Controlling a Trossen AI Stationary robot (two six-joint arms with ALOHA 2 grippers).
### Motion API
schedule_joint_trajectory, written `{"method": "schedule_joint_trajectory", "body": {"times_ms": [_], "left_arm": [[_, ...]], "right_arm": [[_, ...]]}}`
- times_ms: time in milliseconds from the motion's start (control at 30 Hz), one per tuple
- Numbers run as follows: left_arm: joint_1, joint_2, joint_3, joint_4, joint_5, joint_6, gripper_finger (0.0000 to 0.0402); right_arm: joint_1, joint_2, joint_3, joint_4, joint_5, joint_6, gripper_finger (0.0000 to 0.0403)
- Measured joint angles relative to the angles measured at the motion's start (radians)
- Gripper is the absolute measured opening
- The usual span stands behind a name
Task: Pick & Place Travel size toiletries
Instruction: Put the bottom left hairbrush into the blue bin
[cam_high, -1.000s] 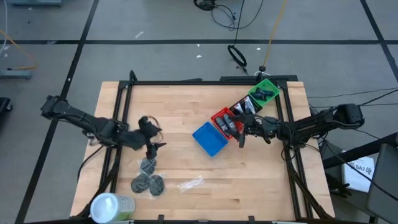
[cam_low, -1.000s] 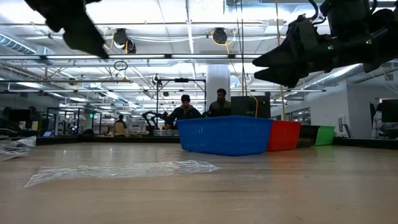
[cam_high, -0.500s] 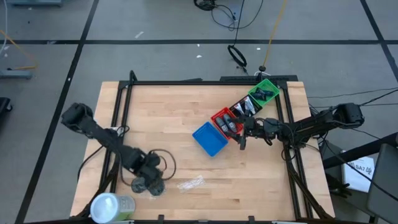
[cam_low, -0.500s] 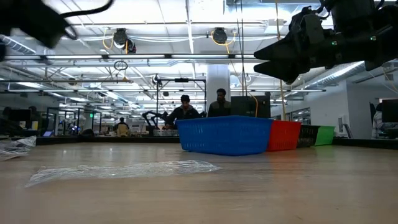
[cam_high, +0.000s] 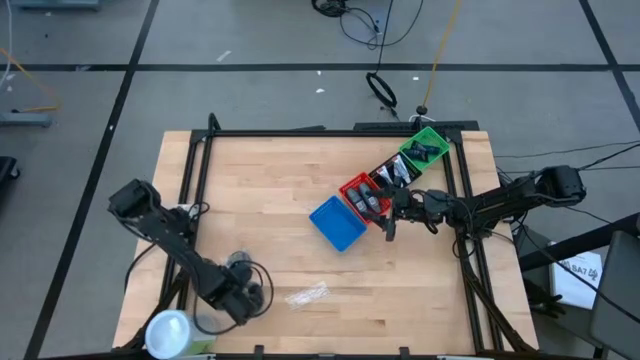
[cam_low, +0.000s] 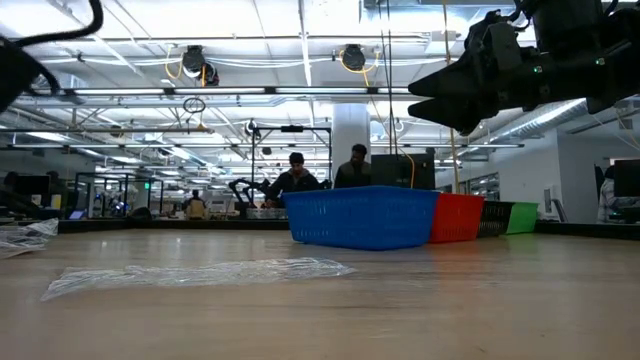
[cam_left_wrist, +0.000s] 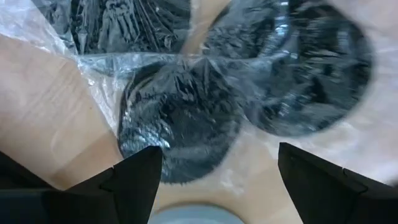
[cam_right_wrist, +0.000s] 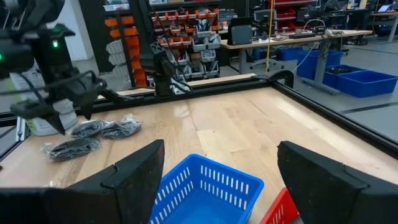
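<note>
Three dark round discs in clear film lie near the table's near left corner. In the left wrist view they show as disc, disc and disc. My left gripper hovers over them, open, pointing down, its fingers standing to either side of the nearest disc. In the high view the arm hides most of the discs; one disc peeks out. My right gripper is open and holds nothing, above the near end of the red basket. The discs also show far off in its wrist view.
A row of baskets runs slantwise toward the far right corner: blue, red, black, then green, the last three with items inside. A clear crumpled wrapper lies near the near edge. A white-topped green container stands at the near left corner.
My left gripper has swung from the middle left of the table toward the near edge and come down over the three discs, staying open. The discs have kept their place. My right gripper has hardly moved.
</note>
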Motion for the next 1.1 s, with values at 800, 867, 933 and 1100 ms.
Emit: {"method": "schedule_joint_trajectory", "body": {"times_ms": [800, 867, 933, 1100], "left_arm": [[0.169, 0.128, 0.0, 0.103, -0.316, 0.453, 0.0303], [0.192, 0.128, 0.001, 0.133, -0.349, 0.516, 0.0288], [0.216, 0.129, 0.0, 0.158, -0.368, 0.568, 0.0266], [0.276, 0.13, 0.0, 0.194, -0.376, 0.666, 0.0192]], "right_arm": [[0.0, 0.0, 0.0, 0.002, 0.0, 0.026, 0.0293], [0.0, 0.0, 0.0, 0.002, 0.0, 0.026, 0.0293], [0.0, 0.0, 0.0, 0.002, 0.0, 0.026, 0.0293], [0.0, 0.0, 0.0, 0.002, 0.0, 0.026, 0.0293]]}}
